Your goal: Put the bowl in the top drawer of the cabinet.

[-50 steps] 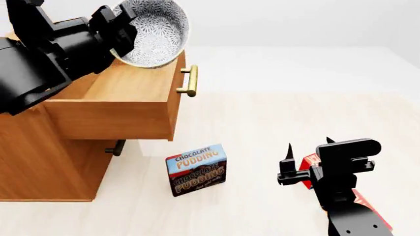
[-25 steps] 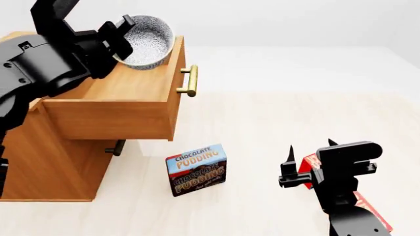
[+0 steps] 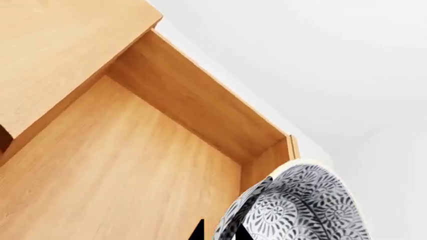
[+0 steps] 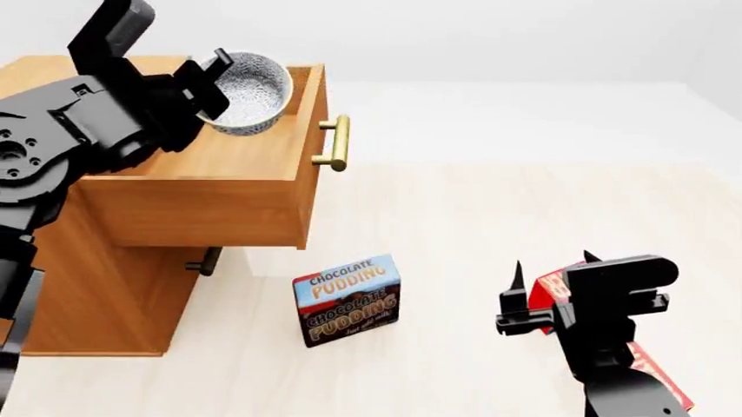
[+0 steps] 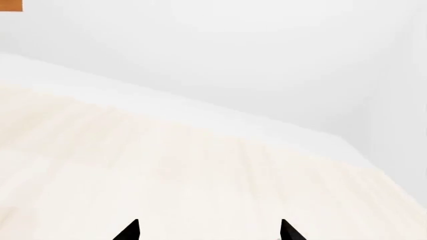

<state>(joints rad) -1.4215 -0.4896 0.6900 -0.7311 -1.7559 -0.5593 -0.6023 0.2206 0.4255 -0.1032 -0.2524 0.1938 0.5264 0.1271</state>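
The speckled white bowl (image 4: pixel 247 92) hangs over the pulled-out top drawer (image 4: pixel 221 174) of the wooden cabinet (image 4: pixel 82 287), tilted with its mouth up and toward my head camera. My left gripper (image 4: pixel 212 76) is shut on the bowl's rim. In the left wrist view the bowl (image 3: pixel 300 210) shows beside the drawer's inner corner, its rim between the two black fingertips (image 3: pixel 197 231), above the drawer floor (image 3: pixel 113 170). My right gripper (image 4: pixel 551 274) stands open low at the right, holding nothing; its fingertips (image 5: pixel 130 231) show over bare floor.
A chocolate pudding box (image 4: pixel 347 300) stands upright on the floor in front of the cabinet. A red box (image 4: pixel 649 365) lies under my right arm. The brass handle (image 4: pixel 336 142) juts out from the top drawer's front. The lower drawer's handle (image 4: pixel 207 260) is under it.
My left arm has carried the bowl back and lower, from above the drawer's front edge down into the open drawer space. The right arm drifted slightly down.
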